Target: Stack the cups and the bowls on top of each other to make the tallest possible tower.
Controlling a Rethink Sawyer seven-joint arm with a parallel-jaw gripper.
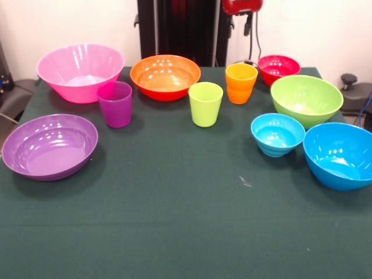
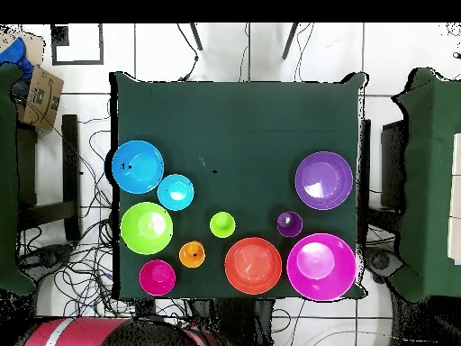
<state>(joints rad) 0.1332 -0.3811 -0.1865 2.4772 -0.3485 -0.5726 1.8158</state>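
Nothing stacked yet; I'd base the tower on the big pink bowl (image 1: 80,71) at the table corner. My pincer: state can't tell.

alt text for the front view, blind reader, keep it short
Ten bright plastic pieces stand separately, upright and unstacked, on a dark green table: three cups in purple, lime green and orange, among seven bowls in pink, orange, purple, red, lime green, light blue and blue. Only part of the red robot arm shows at the top edge.
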